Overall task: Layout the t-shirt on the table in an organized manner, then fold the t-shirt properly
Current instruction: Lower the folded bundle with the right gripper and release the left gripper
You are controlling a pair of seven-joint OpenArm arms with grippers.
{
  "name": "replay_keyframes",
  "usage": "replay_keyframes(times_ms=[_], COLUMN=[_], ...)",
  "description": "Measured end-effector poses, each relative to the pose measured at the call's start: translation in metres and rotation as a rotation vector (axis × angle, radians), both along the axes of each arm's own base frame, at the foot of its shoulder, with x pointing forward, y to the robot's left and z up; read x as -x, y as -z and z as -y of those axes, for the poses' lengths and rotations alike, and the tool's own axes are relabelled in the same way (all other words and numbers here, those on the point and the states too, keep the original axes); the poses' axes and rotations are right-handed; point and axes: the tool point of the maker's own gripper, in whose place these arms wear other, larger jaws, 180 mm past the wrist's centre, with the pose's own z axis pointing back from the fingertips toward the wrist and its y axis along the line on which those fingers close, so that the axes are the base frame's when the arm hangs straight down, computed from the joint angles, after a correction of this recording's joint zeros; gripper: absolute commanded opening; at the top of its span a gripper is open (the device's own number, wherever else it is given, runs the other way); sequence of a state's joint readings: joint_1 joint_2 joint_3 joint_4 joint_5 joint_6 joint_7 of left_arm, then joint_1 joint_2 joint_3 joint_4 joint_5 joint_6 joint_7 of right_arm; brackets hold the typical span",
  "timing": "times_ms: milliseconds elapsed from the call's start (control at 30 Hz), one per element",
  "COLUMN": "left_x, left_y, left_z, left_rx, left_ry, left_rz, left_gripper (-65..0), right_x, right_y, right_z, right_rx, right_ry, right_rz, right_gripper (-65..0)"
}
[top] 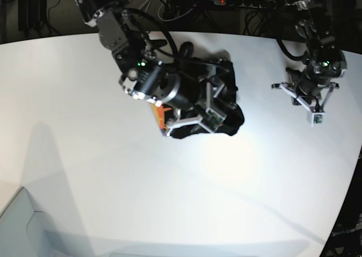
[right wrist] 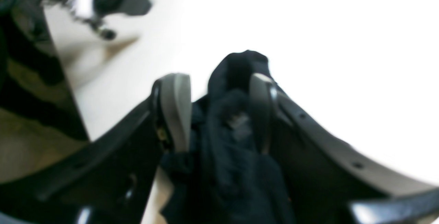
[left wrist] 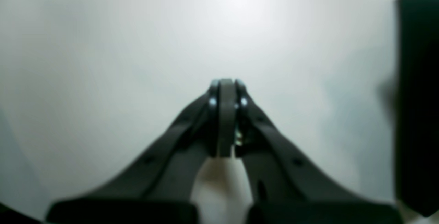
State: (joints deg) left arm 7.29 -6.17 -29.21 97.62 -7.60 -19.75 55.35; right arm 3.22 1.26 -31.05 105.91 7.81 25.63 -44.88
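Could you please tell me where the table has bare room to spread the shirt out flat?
The large white tabletop is bare in front of the crumpled black cotton t-shirt, out to its curved edge, and between shirt and left gripper. It is crowded where the right gripper sits over the shirt.

My right gripper point(right wrist: 219, 110) has black arms with pale grey pads point(right wrist: 176, 109) and small screw holes. My left gripper point(left wrist: 225, 90) is matte black too — silver screws flank its tip, black cables trailing behind.
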Motion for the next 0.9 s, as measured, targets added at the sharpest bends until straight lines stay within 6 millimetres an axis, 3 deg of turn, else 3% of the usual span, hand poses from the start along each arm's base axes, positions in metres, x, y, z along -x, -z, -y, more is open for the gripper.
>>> replay_keyframes(times_ms=[67, 233, 367, 533, 667, 767, 900], left_x=[0.000, 0.002, 0.001, -0.004, -0.012, -0.008, -0.008], left_y=[-0.002, -0.004, -0.005, -0.008, -0.014, -0.012, -0.012], left_z=[-0.005, -0.015, -0.015, -0.016, -0.015, -0.015, -0.016], left_rx=[0.004, -0.002, 0.000, -0.002, 0.000, -0.002, -0.002], left_ry=[-0.018, -0.050, -0.050, -0.049, -0.048, -0.048, -0.050], left_rz=[0.006, 0.015, 0.019, 0.026, 0.053, 0.039, 0.039], left_gripper=[-64.9, -64.9, -64.9, -64.9, -64.9, -64.8, -59.1], right_x=[-0.008, -0.031, -0.013, 0.004, 0.014, 0.030, 0.056], right_y=[0.005, 0.025, 0.047, 0.058, 0.062, 0.079, 0.082], right_z=[0.018, 0.088, 0.105, 0.096, 0.071, 0.053, 0.022], right_rx=[0.009, 0.078, 0.089, 0.073, 0.056, 0.078, 0.091], right_ry=[0.058, 0.250, 0.289, 0.277, 0.212, 0.146, 0.021], right_rz=[-0.012, -0.042, -0.114, -0.165, -0.183, -0.235, -0.242], right_gripper=[-36.6, -39.4, -48.6, -56.5, -57.7, -57.7, -57.7])
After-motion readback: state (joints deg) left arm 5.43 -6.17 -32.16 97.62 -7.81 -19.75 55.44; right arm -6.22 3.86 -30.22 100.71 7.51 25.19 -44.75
